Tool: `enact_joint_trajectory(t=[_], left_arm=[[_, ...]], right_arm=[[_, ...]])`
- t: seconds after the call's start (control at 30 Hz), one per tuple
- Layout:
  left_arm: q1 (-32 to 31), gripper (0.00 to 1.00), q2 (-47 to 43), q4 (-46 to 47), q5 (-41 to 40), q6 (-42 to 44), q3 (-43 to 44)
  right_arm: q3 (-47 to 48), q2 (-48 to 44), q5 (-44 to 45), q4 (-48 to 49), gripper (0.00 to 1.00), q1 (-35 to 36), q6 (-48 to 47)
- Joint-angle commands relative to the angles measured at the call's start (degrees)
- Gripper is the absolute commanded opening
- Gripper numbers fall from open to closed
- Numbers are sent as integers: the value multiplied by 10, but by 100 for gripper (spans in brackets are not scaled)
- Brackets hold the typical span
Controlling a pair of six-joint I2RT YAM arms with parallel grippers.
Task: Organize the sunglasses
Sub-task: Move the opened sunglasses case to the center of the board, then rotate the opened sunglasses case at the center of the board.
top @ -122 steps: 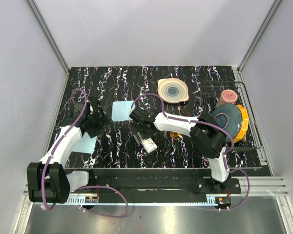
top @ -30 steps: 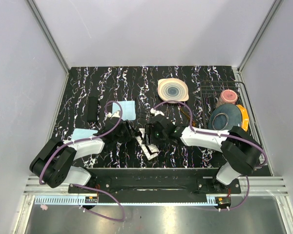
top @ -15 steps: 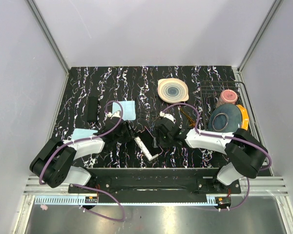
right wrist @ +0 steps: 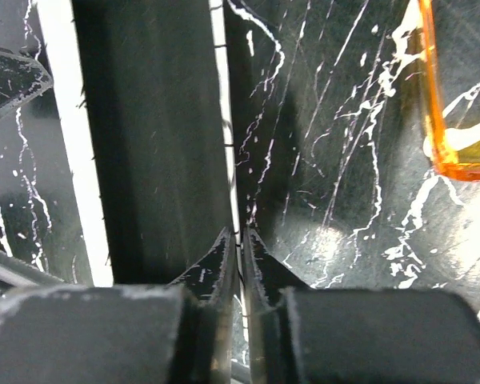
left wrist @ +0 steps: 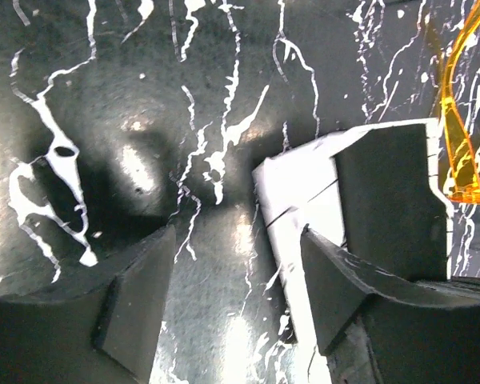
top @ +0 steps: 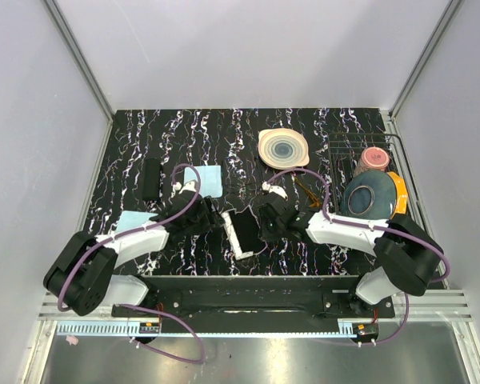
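The sunglasses (top: 307, 190), amber and thin-armed, lie on the marbled black table to the right of both grippers. Part of them shows at the right edge of the left wrist view (left wrist: 458, 120) and the right wrist view (right wrist: 458, 104). The white box (top: 241, 233) lies between the grippers, its dark inner face showing (right wrist: 144, 136). My right gripper (top: 258, 226) (right wrist: 240, 234) is shut on the box's thin white edge. My left gripper (top: 216, 222) (left wrist: 236, 240) is open, and its right finger (left wrist: 344, 288) is over the box's white wall (left wrist: 296, 192).
A flat black case (top: 150, 179) lies at the left. Two light blue cloths (top: 205, 180) (top: 136, 221) lie near the left arm. A cream plate (top: 283, 148) sits at the back. At the right, a wire rack (top: 414, 210) holds a pink cup (top: 374, 158) and plates (top: 371, 197).
My right gripper has closed on the box's edge. The left jaws have spread wider. The box now stands more upright, with its dark face showing.
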Motion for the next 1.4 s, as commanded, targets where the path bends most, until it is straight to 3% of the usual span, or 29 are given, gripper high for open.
enact_joint_trajectory(t=[0.0,0.03,0.2,0.57,0.63,0.77,0.83,0.87,1.0,1.2,1.37], left_arm=[[3,73,-43,-55,-34,23,14],[4,75,-52,-60,-38,24,13],[4,79,-116,-102,-54,22,8],[-15,79,-266,-79,-30,-72,-98],[-24,75,-273,-79,-29,-75,-105],[-42,59,-271,-73,-28,-78,-111],[-54,54,-267,-67,-34,-84,-119],[-57,53,-263,-67,-36,-86,-121],[-63,51,-256,-67,-42,-93,-133],[-67,51,-271,-86,-61,-99,-135],[-69,60,-267,-84,-57,-99,-133]], right_arm=[[-4,-2,-14,24,7,-5,2],[-6,-3,-17,26,1,-5,6],[-20,-16,-12,37,0,-5,44],[-44,-38,66,94,0,32,284],[-33,-19,81,94,0,46,324],[23,27,94,81,0,75,362],[38,54,101,80,7,89,383],[45,60,100,93,17,98,388],[55,78,88,114,39,116,397],[39,44,148,91,52,119,365],[29,21,201,73,64,118,256]])
